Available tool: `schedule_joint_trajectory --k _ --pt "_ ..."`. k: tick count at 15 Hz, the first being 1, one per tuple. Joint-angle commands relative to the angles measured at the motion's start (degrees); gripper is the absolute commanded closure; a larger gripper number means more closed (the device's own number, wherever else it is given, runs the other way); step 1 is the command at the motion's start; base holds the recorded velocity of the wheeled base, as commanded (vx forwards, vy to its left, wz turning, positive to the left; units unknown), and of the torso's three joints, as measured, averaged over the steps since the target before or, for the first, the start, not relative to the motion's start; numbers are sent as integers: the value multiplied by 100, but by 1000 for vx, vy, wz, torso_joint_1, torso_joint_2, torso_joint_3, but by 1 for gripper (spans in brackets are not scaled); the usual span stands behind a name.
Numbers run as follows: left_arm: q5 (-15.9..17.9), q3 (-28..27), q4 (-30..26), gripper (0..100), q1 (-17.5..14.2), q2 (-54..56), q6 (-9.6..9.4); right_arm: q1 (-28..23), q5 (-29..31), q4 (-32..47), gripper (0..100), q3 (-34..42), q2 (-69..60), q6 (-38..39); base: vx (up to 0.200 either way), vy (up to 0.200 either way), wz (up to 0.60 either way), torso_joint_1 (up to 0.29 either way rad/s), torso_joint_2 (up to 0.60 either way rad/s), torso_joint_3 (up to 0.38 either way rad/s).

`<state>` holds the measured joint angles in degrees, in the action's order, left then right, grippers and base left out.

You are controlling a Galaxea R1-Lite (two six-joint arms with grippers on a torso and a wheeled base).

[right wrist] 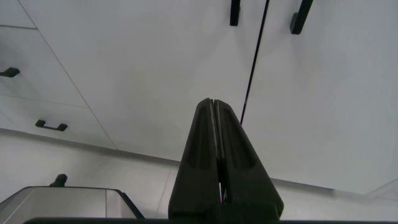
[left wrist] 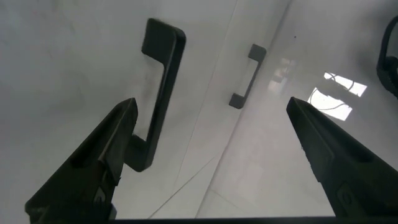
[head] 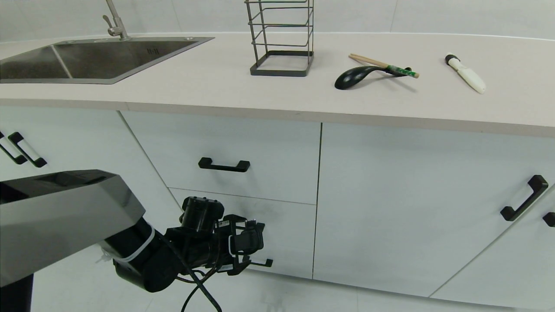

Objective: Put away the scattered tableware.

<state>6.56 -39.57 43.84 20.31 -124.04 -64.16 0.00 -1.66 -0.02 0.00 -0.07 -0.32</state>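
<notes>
Left gripper [left wrist: 210,111] spread wide, low beside a cabinet handle [left wrist: 157,93] | right gripper [right wrist: 214,107] pinched shut, empty | spoon [head: 352,78] and chopsticks [head: 381,64] up on counter [head: 195,89], right of rack [head: 279,73], lying crosswise | the left arm is the one moving

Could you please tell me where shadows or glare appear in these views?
Head view: the black spoon casts a soft shadow on the counter. Left wrist view: glare patches on the glossy surface beyond the open left gripper. Right wrist view: cabinet doors evenly lit, no glare.
</notes>
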Motion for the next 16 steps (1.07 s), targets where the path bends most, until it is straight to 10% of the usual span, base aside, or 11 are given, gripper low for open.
schedule_joint_trajectory --k 1,16 --pt "3 -95 20 0 8 -147 9 0 -1 -6 100 0 7 -3 0 0 0 0 0 0" --pt "12 485 -16 0 87 -112 211 0 -1 -6 100 0 7 -3 0 0 0 0 0 0"
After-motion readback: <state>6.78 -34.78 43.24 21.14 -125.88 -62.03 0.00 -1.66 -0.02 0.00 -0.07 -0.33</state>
